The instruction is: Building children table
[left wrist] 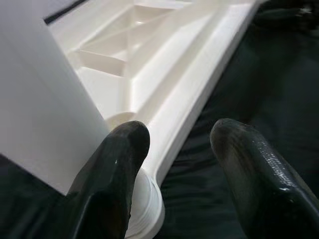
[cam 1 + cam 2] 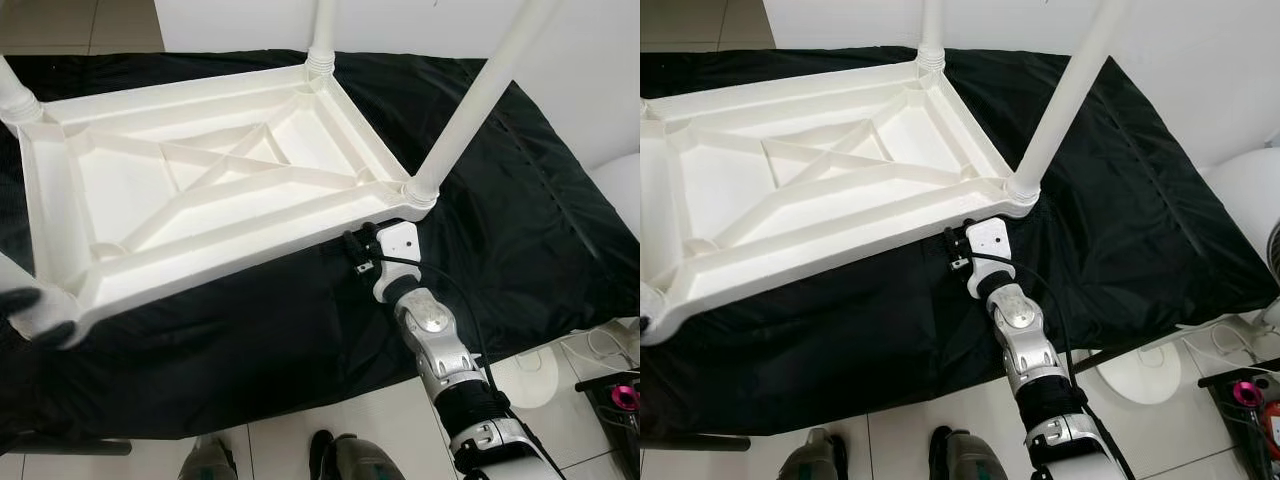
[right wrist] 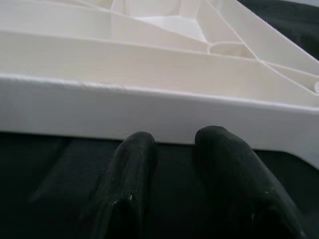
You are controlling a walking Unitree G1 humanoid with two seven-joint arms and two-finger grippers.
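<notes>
Against upturned table (image 2: 200, 180) rim, right end effector (image 3: 174, 144) nearly closed, empty

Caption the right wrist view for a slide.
Right gripper fingers nearly together, tips at the side rim of the upturned white table on black cloth.

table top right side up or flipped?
Flipped. The white table top lies on the black cloth with its ribbed underside facing up, and the legs stick upward from its corners.
</notes>
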